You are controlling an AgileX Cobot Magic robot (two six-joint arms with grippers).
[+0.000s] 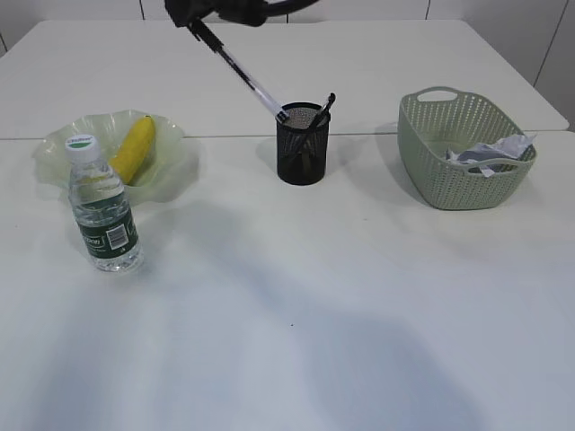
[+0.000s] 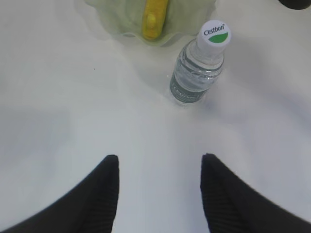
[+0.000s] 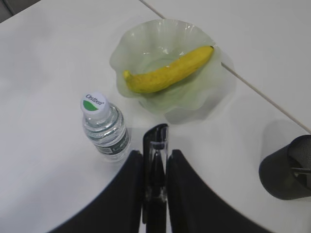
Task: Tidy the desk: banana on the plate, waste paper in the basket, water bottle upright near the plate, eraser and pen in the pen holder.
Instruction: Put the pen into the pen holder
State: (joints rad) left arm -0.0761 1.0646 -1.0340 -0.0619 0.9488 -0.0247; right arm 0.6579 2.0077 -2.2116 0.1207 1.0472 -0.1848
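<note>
My right gripper (image 1: 202,13) (image 3: 155,154) is shut on a clear-and-black pen (image 1: 238,67) (image 3: 155,136). It holds the pen tilted, with the lower end in the air, away from the black mesh pen holder (image 1: 301,153) (image 3: 289,170). Another dark pen (image 1: 323,109) stands in the holder. The banana (image 1: 135,148) (image 2: 154,19) (image 3: 165,73) lies on the pale green plate (image 1: 54,144) (image 3: 141,43). The water bottle (image 1: 103,211) (image 2: 197,73) (image 3: 104,128) stands upright in front of the plate. Crumpled paper (image 1: 494,153) lies in the green basket (image 1: 449,193). My left gripper (image 2: 159,158) is open and empty above the table, short of the bottle. No eraser shows.
The white table has a seam running across behind the plate and pen holder. The basket stands at the right, the plate and bottle at the left, the pen holder in the middle.
</note>
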